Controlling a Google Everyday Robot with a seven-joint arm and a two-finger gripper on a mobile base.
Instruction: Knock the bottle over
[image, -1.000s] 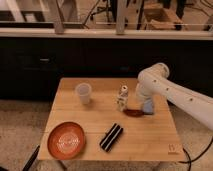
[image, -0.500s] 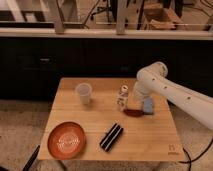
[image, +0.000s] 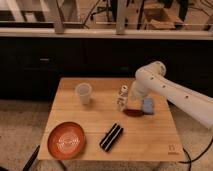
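The bottle (image: 121, 98) is small, slim and whitish with a pale cap and a darker label. It stands upright near the middle of the wooden table (image: 150, 140). My white arm reaches in from the right. Its gripper (image: 131, 96) is right beside the bottle on its right side, close to touching it. The arm's end hides some of the table to the right of the bottle.
A translucent plastic cup (image: 84, 93) stands left of the bottle. An orange plate (image: 66, 140) lies at the front left. A black striped packet (image: 111, 136) lies front centre. A blue object (image: 148, 105) and a dark red one (image: 133, 113) lie right of the bottle.
The gripper has moved a little left, closer to the bottle. The bottle still stands upright in the same spot.
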